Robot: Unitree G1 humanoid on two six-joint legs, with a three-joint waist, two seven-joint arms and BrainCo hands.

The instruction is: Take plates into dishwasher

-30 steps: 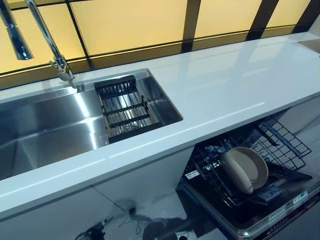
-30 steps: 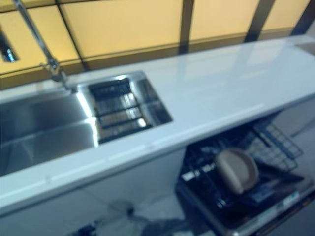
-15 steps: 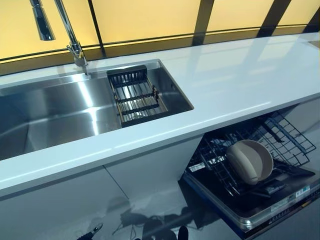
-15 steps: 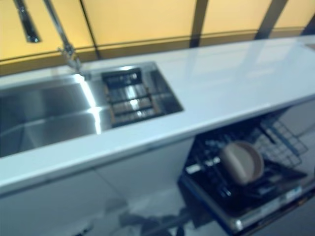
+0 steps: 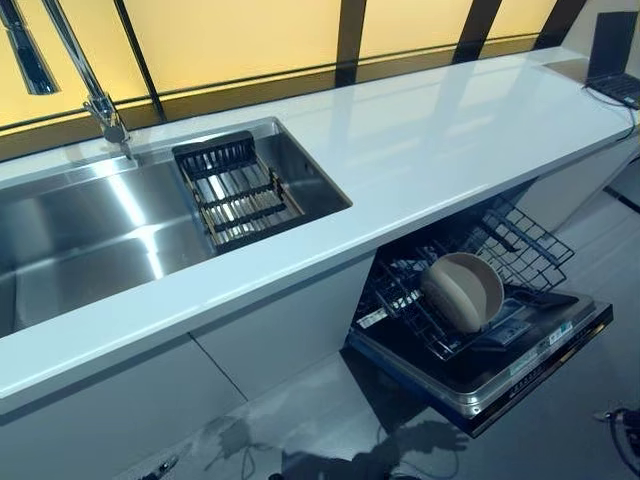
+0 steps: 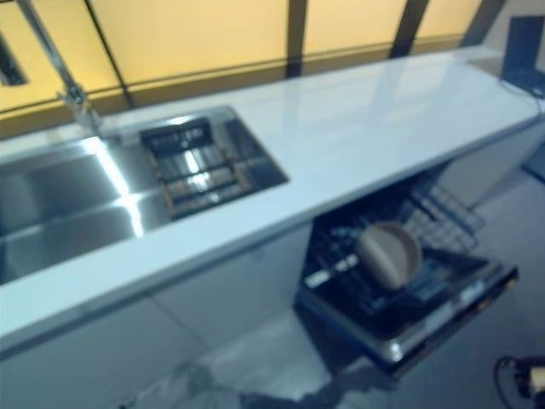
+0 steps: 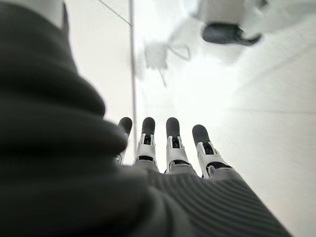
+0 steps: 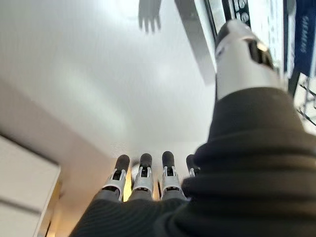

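Two beige plates point(image 5: 462, 291) stand on edge in the wire rack point(image 5: 520, 245) of the pulled-out dishwasher point(image 5: 480, 375), below the white counter at the right. Parts of both hands show at the edges of the left eye view. In the left wrist view my left hand point(image 7: 170, 148) hangs over the pale floor with straight fingers and holds nothing. The right wrist view has my right hand point(image 8: 143, 180) with fingers straight and empty, the thumb point(image 8: 242, 54) out to the side, near the dishwasher's front edge point(image 8: 237, 10).
A steel sink point(image 5: 90, 240) with a dark drying rack point(image 5: 235, 190) and a tall tap point(image 5: 95, 95) sits at the left of the white counter point(image 5: 450, 130). A laptop point(image 5: 615, 60) lies at the counter's far right end. White cabinet fronts point(image 5: 280, 330) run below.
The camera has shifted: the whole scene has slid left and the counter's right end with the laptop has come into view. The plates stand in the rack as before.
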